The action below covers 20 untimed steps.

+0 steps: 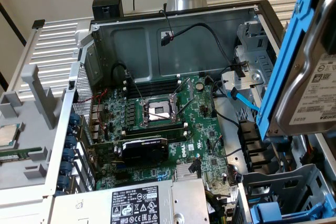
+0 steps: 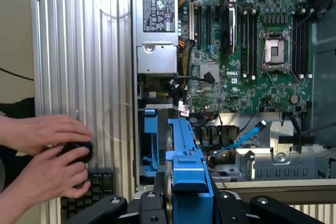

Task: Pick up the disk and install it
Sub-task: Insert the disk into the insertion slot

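The disk [image 1: 310, 87], a silver-grey hard drive with a white label, hangs tilted above the open computer case at the exterior view's right, clipped in its blue carrier [image 1: 286, 61]. In the wrist view the carrier [image 2: 186, 161] runs edge-on between my black fingers [image 2: 226, 205], with the drive's metal edge [image 2: 169, 182] beside it. My gripper [image 2: 189, 205] is shut on the disk. Beneath it lies a drive bay [image 2: 149, 140] holding another blue carrier [image 1: 283, 208].
The case wall [image 1: 157, 40] surrounds the motherboard [image 1: 168, 114], its empty processor socket [image 1: 157, 111] and loose cables. The grey power-supply box [image 1: 136, 205] is at the front. A processor chip [image 1: 8, 135] lies outside. A person's hands [image 2: 47, 150] rest on a black device beside the case.
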Motion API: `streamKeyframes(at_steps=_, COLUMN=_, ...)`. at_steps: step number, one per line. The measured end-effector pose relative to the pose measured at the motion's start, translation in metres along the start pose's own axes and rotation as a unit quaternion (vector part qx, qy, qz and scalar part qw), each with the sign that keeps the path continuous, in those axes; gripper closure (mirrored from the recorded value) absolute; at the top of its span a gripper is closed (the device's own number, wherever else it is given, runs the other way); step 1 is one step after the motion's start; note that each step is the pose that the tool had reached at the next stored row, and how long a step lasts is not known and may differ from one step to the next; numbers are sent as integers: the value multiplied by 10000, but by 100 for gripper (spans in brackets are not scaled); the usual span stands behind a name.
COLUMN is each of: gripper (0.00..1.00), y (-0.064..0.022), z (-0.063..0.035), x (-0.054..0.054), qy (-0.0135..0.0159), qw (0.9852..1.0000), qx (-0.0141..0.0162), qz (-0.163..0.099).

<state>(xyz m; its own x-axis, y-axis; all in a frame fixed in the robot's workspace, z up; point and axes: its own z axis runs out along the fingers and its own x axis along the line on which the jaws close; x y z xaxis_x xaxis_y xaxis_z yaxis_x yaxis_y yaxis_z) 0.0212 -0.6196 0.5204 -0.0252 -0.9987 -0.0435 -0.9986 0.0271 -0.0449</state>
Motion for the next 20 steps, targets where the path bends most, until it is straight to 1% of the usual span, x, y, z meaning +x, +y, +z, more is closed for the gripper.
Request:
streamKeyframes(at_steps=3, gripper=63, y=6, z=20, x=26, qy=1, qw=10000, qx=1, qz=-1)
streamKeyframes(at_steps=11, gripper=63, y=11, z=147, x=68, qy=-1, qw=10000, qx=8, qz=0)
streamKeyframes(at_steps=17, gripper=63, y=13, z=220, x=142, qy=-2, qw=10000, qx=9, qz=0)
streamKeyframes(at_steps=20, gripper=63, y=15, z=266, x=163, qy=-1, qw=10000, qx=15, qz=0)
